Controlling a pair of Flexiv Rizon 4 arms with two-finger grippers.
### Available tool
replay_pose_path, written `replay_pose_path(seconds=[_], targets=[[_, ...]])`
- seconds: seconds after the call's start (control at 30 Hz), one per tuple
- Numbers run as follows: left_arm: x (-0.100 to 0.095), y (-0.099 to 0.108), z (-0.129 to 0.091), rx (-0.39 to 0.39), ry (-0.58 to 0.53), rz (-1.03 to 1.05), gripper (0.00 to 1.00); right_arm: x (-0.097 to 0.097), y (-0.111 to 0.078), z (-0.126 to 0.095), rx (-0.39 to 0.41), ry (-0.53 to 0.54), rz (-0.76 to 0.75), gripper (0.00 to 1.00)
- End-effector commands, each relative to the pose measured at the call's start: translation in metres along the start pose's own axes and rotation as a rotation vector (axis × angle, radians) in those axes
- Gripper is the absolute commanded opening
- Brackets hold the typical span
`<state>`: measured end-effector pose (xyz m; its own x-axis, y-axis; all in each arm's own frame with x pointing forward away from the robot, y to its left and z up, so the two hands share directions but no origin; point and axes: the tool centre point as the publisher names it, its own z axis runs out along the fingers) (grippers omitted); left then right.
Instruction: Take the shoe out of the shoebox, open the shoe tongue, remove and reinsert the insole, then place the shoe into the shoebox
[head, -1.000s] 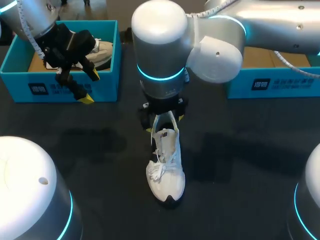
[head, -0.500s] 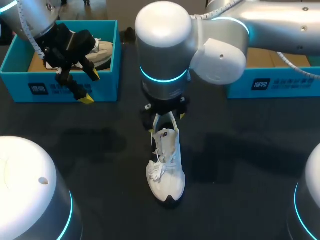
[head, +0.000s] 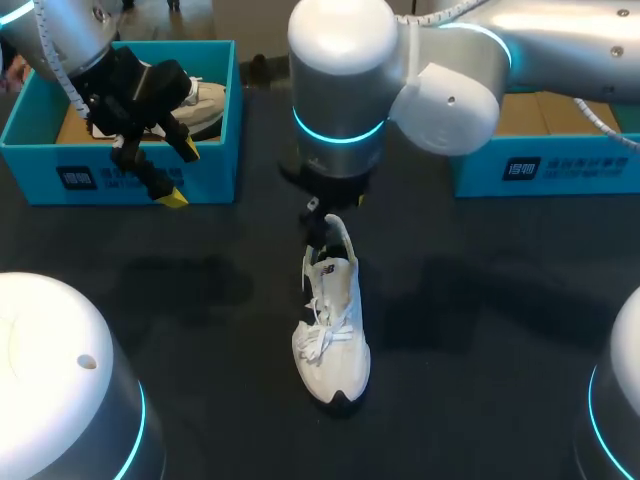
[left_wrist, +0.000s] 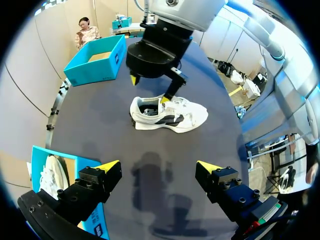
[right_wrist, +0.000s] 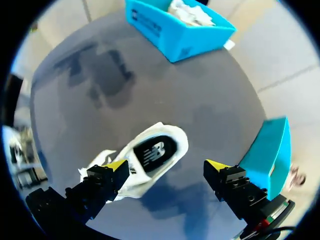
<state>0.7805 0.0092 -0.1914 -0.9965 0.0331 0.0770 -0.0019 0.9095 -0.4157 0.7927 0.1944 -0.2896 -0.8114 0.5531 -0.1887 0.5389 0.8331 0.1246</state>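
The white sneaker (head: 330, 330) is out of the box, sitting upright on the dark table (head: 480, 330) roughly in the middle, toe toward the camera and heel toward the far side. The right arm (head: 340, 90) hangs right over the heel end. Its jaws are spread wide and aren't gripping anything. In the right wrist view the shoe opening sits below and between the fingers, closer to one of them, and the insole (right_wrist: 152, 152) is visible down inside. From the left wrist view, one yellow fingertip (left_wrist: 164, 100) is right at the shoe collar, but it's hard to tell if it actually touches.

The left arm (head: 60, 30) is off to the side over the blue shoebox (head: 120, 180), jaws also wide open and empty. A second white shoe (head: 205, 105) lies in that box. Another blue shoebox (head: 540, 170) sits on the table's far right.
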Motion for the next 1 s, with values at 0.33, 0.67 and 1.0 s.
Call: replay_pose_path(seconds=[0.33, 0.67, 1.0], targets=[[0.001, 0.0, 0.0, -0.003, -0.001, 0.0, 1.0, -0.021, 0.023, 0.04, -0.004, 0.013, -0.379, 1.0], [0.001, 0.0, 0.0, -0.003, -0.001, 0.0, 1.0, -0.033, 0.031, 0.076, -0.006, 0.01, -0.498, 1.0], [0.001, 0.0, 0.0, -0.003, -0.001, 0.0, 1.0, -0.033, 0.03, 0.103, 0.008, 0.047, -0.51, 0.59]])
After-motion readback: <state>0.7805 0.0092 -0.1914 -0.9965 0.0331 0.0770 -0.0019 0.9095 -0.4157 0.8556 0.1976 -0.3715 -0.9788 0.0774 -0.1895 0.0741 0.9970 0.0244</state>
